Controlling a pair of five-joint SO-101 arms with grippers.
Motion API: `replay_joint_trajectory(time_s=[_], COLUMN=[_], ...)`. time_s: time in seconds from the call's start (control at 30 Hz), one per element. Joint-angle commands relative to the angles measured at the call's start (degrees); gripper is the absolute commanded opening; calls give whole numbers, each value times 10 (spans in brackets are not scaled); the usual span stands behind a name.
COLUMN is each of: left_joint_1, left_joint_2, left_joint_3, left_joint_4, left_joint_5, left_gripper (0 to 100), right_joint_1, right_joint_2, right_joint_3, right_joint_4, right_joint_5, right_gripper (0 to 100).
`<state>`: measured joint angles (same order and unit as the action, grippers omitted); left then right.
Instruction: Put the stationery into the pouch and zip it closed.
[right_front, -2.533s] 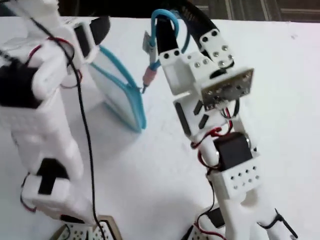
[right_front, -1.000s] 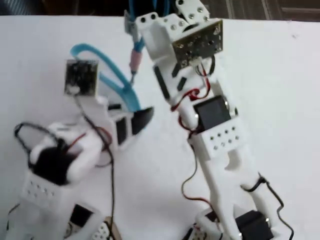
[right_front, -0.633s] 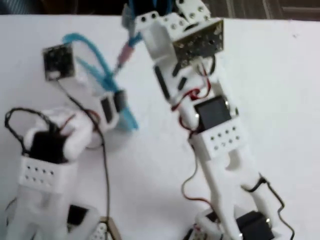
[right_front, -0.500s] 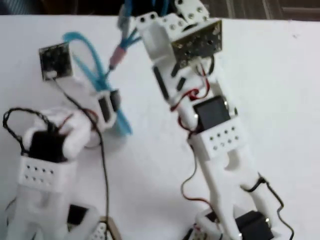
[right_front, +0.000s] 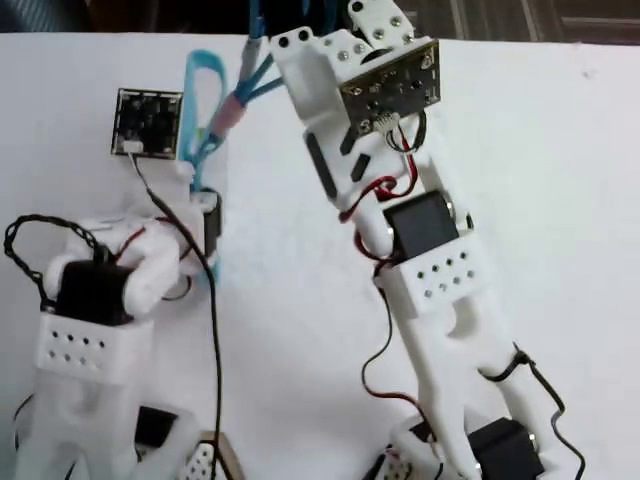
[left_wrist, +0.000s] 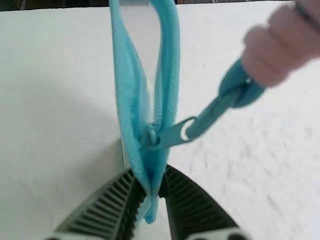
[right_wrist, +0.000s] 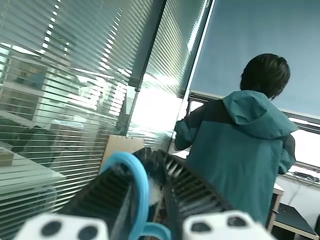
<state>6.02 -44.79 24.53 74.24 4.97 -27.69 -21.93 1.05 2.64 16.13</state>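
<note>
Clamping point: the left gripper (left_wrist: 150, 197) has its ribbed fingers (left_wrist: 117, 200) pinched on the near end of the blue pouch (left_wrist: 167, 50), one finger on each side of the zip edge
Pouch: it stands on edge on the white table (right_front: 560, 150), thin side up, just ahead of the left arm (right_front: 95, 300) and near the table's far edge
Zip slider: the slider (left_wrist: 150, 136) sits just beyond the left fingertips, and the two zip sides past it gape apart
Pull: a blue strap (left_wrist: 215, 107) runs sideways from the slider to a pink piece (right_front: 228, 112), then on as a blue loop (right_wrist: 136, 185)
Right gripper: the right gripper (right_wrist: 156, 162) is closed on the blue loop, raised off the table by the far edge
Room: white table surface shows on both sides of the pouch, and the right arm (right_front: 430, 270) stands near it on one side
</note>
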Motion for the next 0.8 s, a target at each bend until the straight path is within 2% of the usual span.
replay_joint_trajectory(time_s=[0.0, 0.17, 0.37, 0.6, 0.77], left_joint_1=[-5, -5, -5, -4, -4], left_joint_2=[-13, -13, -22, -146, -185], left_joint_3=[-70, -168, -242, -244, -244], left_joint_4=[45, 129, 221, 229, 258], left_joint_5=[-32, -117, -196, -220, -220], left_gripper=[24, 23, 23, 22, 22], right_joint_1=[36, 96, 129, 178, 202], right_joint_2=[14, 69, 155, 287, 369], right_joint_3=[-33, -81, -145, -233, -301], right_joint_4=[-15, -44, -44, -44, -44], right_joint_5=[4, 1, 2, 2, 4], right_gripper=[16, 16, 16, 16, 16])
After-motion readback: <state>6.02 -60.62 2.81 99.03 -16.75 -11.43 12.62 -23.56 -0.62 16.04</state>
